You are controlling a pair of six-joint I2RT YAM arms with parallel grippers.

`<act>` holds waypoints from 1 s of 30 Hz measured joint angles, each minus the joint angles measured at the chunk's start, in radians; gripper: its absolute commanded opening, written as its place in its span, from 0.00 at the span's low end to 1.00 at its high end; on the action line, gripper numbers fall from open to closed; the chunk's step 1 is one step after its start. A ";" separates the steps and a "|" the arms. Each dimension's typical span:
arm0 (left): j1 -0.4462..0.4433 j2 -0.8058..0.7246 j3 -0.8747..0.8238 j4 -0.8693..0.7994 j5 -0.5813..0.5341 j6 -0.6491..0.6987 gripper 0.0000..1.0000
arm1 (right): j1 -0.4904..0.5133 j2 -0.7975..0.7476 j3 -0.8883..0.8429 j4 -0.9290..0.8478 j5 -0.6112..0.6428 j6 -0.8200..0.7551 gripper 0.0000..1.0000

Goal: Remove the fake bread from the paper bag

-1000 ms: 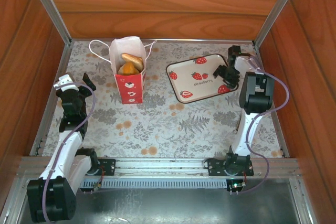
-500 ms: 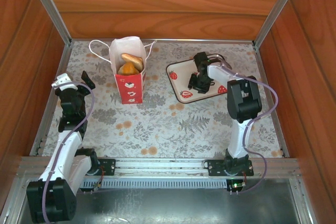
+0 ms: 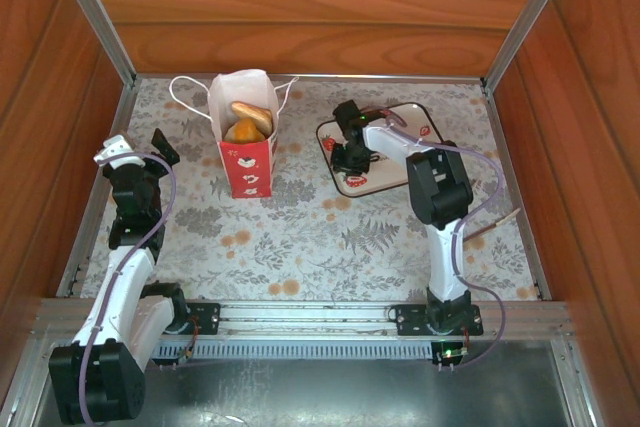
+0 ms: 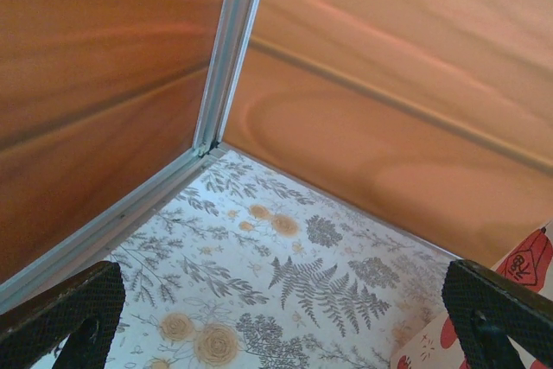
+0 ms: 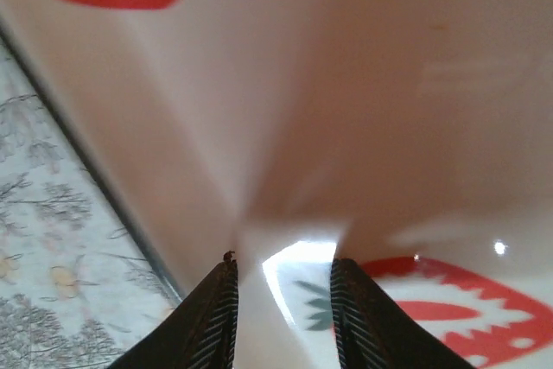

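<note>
Swung leftward since a second ago, the right fingers (image 5: 216, 317) sit low over the left end of the white rectangular strawberry-printed tray (image 3: 378, 179), drawn close with a slim gap; whether they pinch anything I cannot tell. The left fingers (image 4: 65, 313) are spread wide, holding nothing, above the floral bench (image 3: 300, 237) near the wooden left wall (image 3: 40, 147). Glossy golden-brown toy bread (image 3: 247, 122) lies inside the upright white-and-red paper bag (image 3: 245, 162), well left of the tray

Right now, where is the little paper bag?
In the overhead view, the paper bag stands upright far-left on the table, left of the strawberry tray.
</note>
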 measured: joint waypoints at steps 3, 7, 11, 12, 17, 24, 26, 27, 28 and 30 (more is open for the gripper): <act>0.000 0.000 0.001 -0.003 0.000 0.000 1.00 | 0.024 0.029 0.043 0.000 -0.010 -0.006 0.36; 0.000 -0.002 0.005 -0.009 0.000 -0.002 1.00 | 0.045 0.048 0.074 0.002 -0.027 -0.009 0.36; 0.000 -0.010 0.005 -0.010 -0.003 -0.005 1.00 | 0.068 0.065 0.095 0.002 -0.041 -0.013 0.35; 0.000 -0.012 0.005 -0.010 -0.004 -0.005 1.00 | 0.072 0.070 0.102 0.001 -0.043 -0.015 0.35; 0.000 -0.018 0.005 -0.011 -0.012 -0.006 1.00 | 0.100 0.093 0.138 0.003 -0.056 -0.026 0.34; 0.000 -0.018 0.005 -0.014 -0.014 -0.006 1.00 | 0.119 0.095 0.149 -0.008 -0.064 -0.035 0.58; 0.000 -0.018 0.005 -0.016 -0.014 -0.006 1.00 | 0.121 0.089 0.155 -0.016 -0.048 -0.032 0.67; 0.000 -0.018 0.005 -0.016 -0.014 -0.006 1.00 | 0.121 0.085 0.155 -0.023 -0.038 -0.036 0.71; 0.000 -0.019 0.005 -0.017 -0.014 -0.006 1.00 | 0.121 0.077 0.156 -0.032 -0.024 -0.033 0.74; 0.000 -0.020 0.005 -0.017 -0.014 -0.007 1.00 | 0.121 0.051 0.156 -0.054 0.007 -0.034 0.79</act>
